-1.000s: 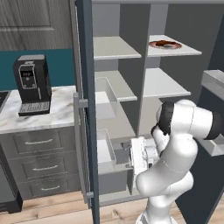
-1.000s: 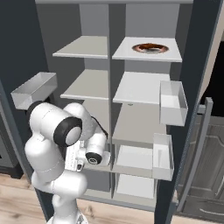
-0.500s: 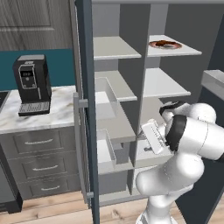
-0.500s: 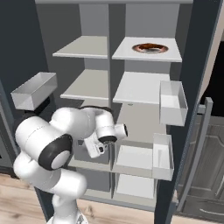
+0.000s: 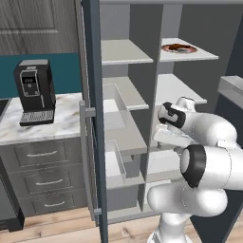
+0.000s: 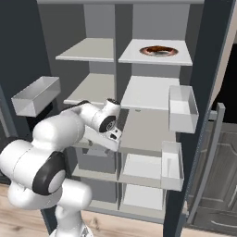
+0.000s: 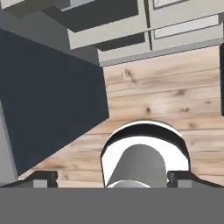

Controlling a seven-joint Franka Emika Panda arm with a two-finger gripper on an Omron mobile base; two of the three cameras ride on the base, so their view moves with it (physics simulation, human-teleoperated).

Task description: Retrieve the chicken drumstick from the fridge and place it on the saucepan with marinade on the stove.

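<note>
The fridge (image 5: pixel 91 118) stands open, its grey inside fitted with pale shelves. The chicken drumstick (image 5: pixel 176 47) (image 6: pixel 157 49), a reddish-brown lump, lies on a reddish plate (image 6: pixel 172 53) on the top right shelf. My hand is folded back in front of the middle shelves, well below the plate and pointing down. In the hand view my gripper (image 7: pixel 112 178) is open, with both fingertips (image 7: pixel 43 178) wide apart over the wooden floor and nothing between them. The saucepan, the marinade and the stove are out of view.
A black coffee machine (image 5: pixel 33 92) stands on the marble counter (image 5: pixel 61 123) left of the fridge door, above grey drawers (image 5: pixel 42 154). Clear bins hang on the doors (image 6: pixel 183 109) (image 6: pixel 36 95). My own bulky arm (image 5: pixel 209 166) crowds the space before the lower shelves.
The arm has unfolded upward and the hand has risen from the lower shelves to middle-shelf height. The jaws stayed open and the drumstick has not moved.
</note>
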